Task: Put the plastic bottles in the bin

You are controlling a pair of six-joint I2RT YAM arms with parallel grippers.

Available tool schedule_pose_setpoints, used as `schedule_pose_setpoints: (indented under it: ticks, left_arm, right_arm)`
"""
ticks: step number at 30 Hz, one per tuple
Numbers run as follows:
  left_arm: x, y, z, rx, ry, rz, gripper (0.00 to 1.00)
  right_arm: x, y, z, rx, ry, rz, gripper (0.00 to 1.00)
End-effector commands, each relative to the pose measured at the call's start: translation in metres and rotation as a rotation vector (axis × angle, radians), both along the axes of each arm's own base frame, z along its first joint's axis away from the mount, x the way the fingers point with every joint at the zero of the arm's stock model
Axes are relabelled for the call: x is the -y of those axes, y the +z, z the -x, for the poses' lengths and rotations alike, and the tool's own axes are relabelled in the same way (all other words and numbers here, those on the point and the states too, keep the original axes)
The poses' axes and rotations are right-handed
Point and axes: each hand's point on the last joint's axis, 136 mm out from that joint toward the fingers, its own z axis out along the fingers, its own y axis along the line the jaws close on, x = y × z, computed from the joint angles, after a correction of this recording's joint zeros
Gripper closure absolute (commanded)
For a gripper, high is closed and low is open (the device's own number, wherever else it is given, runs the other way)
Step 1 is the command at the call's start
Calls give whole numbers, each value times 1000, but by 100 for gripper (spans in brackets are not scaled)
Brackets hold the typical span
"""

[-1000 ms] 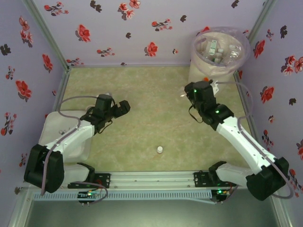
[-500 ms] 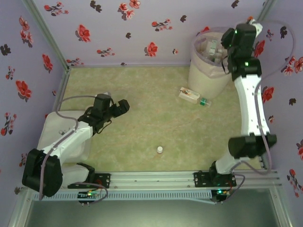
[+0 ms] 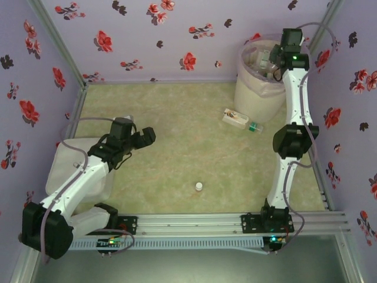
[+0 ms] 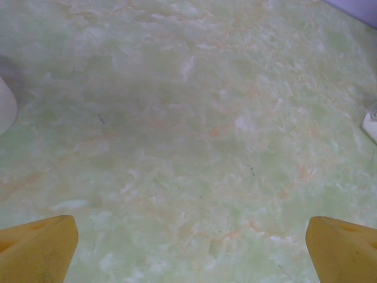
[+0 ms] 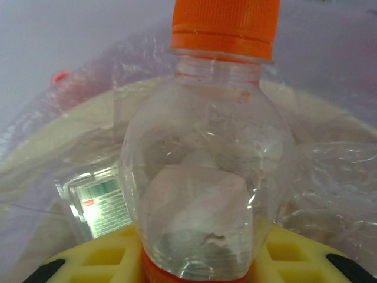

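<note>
**A:** What is the right gripper (image 5: 197, 266) holding?

**B:** Its yellow fingers (image 5: 106, 259) are clamped on the lower body of a small clear plastic bottle with an orange cap (image 5: 203, 153). The grip sits at a red band around the bottle's body.

**A:** Which way does that bottle point?

**B:** In the wrist view its long axis runs straight out from the fingers, with the cap at the far end. It hangs over the mouth of the tall round pale bin lined with a translucent pink bag (image 3: 256, 94). I can't tell how far it tilts.

**A:** How does it look?

**B:** The shoulder is rounded and the wall looks uncrushed. Something white and crumpled shows through it.

**A:** And the left gripper (image 3: 147, 137)?

**B:** Its fingers are spread wide with nothing between them. It hovers over the bare pale green tabletop (image 4: 188, 118), left of centre and well apart from the bin.

**A:** Where are the other bottles?

**B:** Several clear bottles lie inside the bag (image 3: 265, 60), and one of them has a green-and-white label. A clear bottle with a green cap (image 3: 241, 120) lies on its side on the table near the bin's foot. Its axis is diagonal, with the cap toward the near right.

**A:** Anything else on the table?

**B:** A small white cap (image 3: 199, 187) sits near the front edge. A flat white rounded box (image 3: 65, 168) lies under the left arm.
</note>
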Motion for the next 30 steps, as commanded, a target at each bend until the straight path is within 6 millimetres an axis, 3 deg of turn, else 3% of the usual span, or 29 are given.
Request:
schedule_pose_setpoints:
  ticks: [1, 4, 5, 8, 10, 13, 16, 22, 24, 30]
  left_arm:
    - [-9, 16, 0, 29, -8, -56, 0]
    - [-9, 15, 0, 26, -13, -60, 0]
    - [-9, 15, 0, 25, -14, -60, 0]
    - [-8, 13, 0, 18, -17, -64, 0]
    - [-9, 12, 1, 16, -19, -68, 0]
    - [-10, 12, 2, 14, -19, -71, 0]
    - [-9, 10, 1, 13, -17, -70, 0]
    - [-6, 5, 1, -6, -15, -44, 0]
    - [-6, 3, 1, -8, -12, -42, 0]
    - [-3, -5, 0, -32, -34, -58, 0]
  right_arm:
    - [1, 4, 9, -18, 10, 0, 63]
    - [-4, 8, 16, -23, 21, -30, 32]
    - [-4, 15, 20, -15, 22, -34, 26]
    - [-1, 45, 34, 36, 25, -8, 14]
    - [11, 66, 46, 65, -1, 30, 11]
    - [26, 91, 60, 118, -13, 33, 14]
    - [22, 95, 60, 130, 19, 19, 23]
    - [-11, 88, 78, 77, 105, -69, 41]
    - [-28, 90, 93, 72, 122, -44, 46]
    - [-53, 93, 143, 57, 181, -25, 48]
